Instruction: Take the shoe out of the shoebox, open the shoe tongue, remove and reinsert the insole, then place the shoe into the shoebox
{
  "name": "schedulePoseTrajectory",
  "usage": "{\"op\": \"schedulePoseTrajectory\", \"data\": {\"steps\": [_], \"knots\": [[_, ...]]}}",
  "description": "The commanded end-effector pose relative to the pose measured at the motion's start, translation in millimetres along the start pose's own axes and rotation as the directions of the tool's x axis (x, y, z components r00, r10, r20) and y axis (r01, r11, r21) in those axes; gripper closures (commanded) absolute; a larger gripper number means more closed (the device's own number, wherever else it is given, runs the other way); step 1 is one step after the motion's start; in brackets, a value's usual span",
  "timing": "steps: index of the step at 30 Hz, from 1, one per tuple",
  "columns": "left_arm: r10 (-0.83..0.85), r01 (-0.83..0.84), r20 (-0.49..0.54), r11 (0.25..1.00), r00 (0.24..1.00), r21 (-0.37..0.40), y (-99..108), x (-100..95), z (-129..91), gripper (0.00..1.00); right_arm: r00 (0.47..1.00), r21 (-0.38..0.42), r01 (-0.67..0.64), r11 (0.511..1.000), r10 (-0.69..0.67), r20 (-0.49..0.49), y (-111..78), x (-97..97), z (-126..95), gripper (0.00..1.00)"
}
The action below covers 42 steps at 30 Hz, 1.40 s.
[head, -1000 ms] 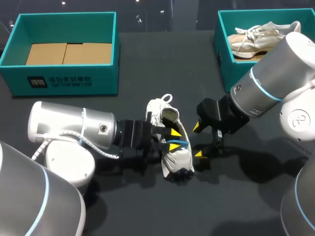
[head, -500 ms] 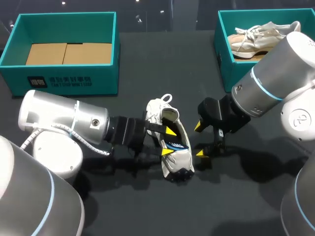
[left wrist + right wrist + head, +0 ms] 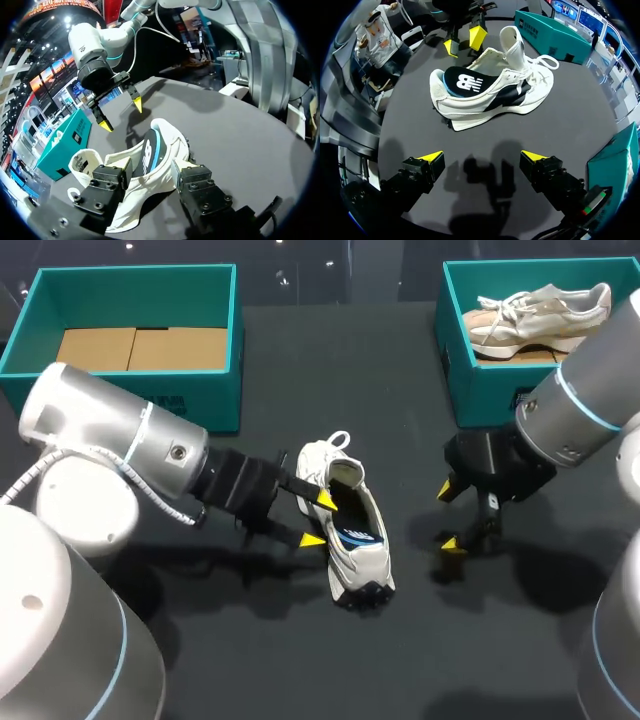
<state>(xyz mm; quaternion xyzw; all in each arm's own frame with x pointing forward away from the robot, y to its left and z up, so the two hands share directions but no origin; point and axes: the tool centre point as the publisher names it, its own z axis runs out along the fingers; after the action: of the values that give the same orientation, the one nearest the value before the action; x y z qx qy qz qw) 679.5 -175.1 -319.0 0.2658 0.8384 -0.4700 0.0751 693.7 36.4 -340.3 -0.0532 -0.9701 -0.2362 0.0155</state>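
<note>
Near side first: left pincer [image 3: 318, 520] comes in low from my left, fingers spread apart, holding nothing. Its tips sit right at the side of the shoe [image 3: 352, 540]; can't tell if they touch. From the left wrist the shoe lies between the spread fingers, not clamped. Right pincer [image 3: 448, 517] hangs on the other side, also spread and empty, apart from the shoe w/ bare table [image 3: 400, 660] between. The shoe rests on its sole mid-table, heel toward me, tongue [image 3: 512, 45] pulled up and back, laces loose. The dark insole [image 3: 465, 82] is inside; its heel end looks a bit proud of the collar, maybe not fully seated, hard to say. Far edge: teal box [image 3: 130, 270] on my left w/ only cardboard [image 3: 140, 348] in the bottom, teal box [image 3: 455, 360] on my right w/ another pale shoe [image 3: 540, 310] in it. Step, as I judge it: tail of insole reinsert, about to go to boxing. Next move prob needs the insole pressed flat if it's riding up, then one pincer closing across the shoe's sides or collar for a firm lift, and a carry to a box. Which box is meant I can't tell.
</note>
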Motion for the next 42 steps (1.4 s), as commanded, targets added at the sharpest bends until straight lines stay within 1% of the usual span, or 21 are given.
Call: {"op": "schedulePoseTrajectory", "data": {"steps": [1,7,9,15,16,17,18,19,21,22,32,34,36,38,39,42], "knots": [[0.013,-0.015,-0.109,1.000,0.994,-0.012,-7,5.2,-34,0.49,1.000,0.000,0.002,1.000,-0.002,0.005,-14.9,8.8,-26,0.00],[0.057,-0.064,-0.194,0.997,0.979,-0.032,-16,8.6,-65,0.51,1.000,0.000,0.002,1.000,-0.002,0.005,-14.9,8.8,-26,0.00],[0.082,-0.095,-0.227,0.994,0.971,-0.051,-18,7.9,-75,0.51,1.000,0.000,0.002,1.000,-0.002,0.005,-14.9,8.8,-26,0.00],[0.120,-0.159,-0.347,0.983,0.930,-0.087,-22,3.0,-101,0.52,1.000,0.000,0.002,1.000,-0.002,0.005,-14.9,8.8,-26,0.00],[0.126,-0.173,-0.376,0.980,0.918,-0.094,-23,2.2,-106,0.53,1.000,0.000,0.002,1.000,-0.002,0.005,-14.9,8.8,-26,0.00],[0.130,-0.183,-0.397,0.978,0.909,-0.098,-25,1.1,-110,0.60,1.000,0.000,0.002,1.000,-0.002,0.005,-14.9,8.8,-26,0.00],[0.144,-0.211,-0.441,0.972,0.886,-0.105,-26,0.4,-115,0.93,1.000,0.000,0.002,1.000,-0.002,0.005,-14.9,8.8,-26,0.00],[0.161,-0.240,-0.497,0.966,0.853,-0.100,-26,1.0,-122,1.00,1.000,0.000,0.002,1.000,-0.002,0.005,-14.9,8.8,-26,0.00],[0.160,-0.240,-0.531,0.967,0.832,-0.085,-27,-1.9,-134,1.00,1.000,0.000,0.002,1.000,-0.002,0.005,-14.9,8.8,-26,0.00],[0.154,-0.219,-0.506,0.973,0.849,-0.071,-26,-6.1,-139,1.00,1.000,0.000,0.002,1.000,-0.002,0.005,-14.9,8.8,-26,0.00],[0.154,-0.219,-0.506,0.973,0.849,-0.071,-26,-6.1,-139,1.00,1.000,-0.001,0.002,1.000,-0.002,0.007,-16.8,8.3,-27,0.00],[0.154,-0.219,-0.506,0.973,0.849,-0.071,-26,-6.1,-139,1.00,1.000,0.005,-0.006,1.000,0.006,0.003,-23.7,6.6,-29,0.00],[0.164,-0.228,-0.509,0.971,0.845,-0.067,-27,-6.4,-139,1.00,1.000,0.005,-0.015,1.000,0.015,0.001,-35.2,5.6,-33,0.00],[0.159,-0.235,-0.510,0.968,0.845,-0.087,-28,-6.7,-137,1.00,1.000,0.001,-0.025,1.000,0.025,-0.006,-44.8,4.8,-36,0.00],[0.165,-0.239,-0.511,0.968,0.843,-0.081,-28,-6.5,-135,1.00,0.999,0.003,-0.033,0.999,0.033,-0.011,-49.7,4.5,-38,0.00],[0.169,-0.259,-0.524,0.960,0.835,-0.103,-30,-8.4,-128,1.00,0.999,0.014,-0.046,0.999,0.047,-0.017,-63.1,4.6,-44,0.00]]}}
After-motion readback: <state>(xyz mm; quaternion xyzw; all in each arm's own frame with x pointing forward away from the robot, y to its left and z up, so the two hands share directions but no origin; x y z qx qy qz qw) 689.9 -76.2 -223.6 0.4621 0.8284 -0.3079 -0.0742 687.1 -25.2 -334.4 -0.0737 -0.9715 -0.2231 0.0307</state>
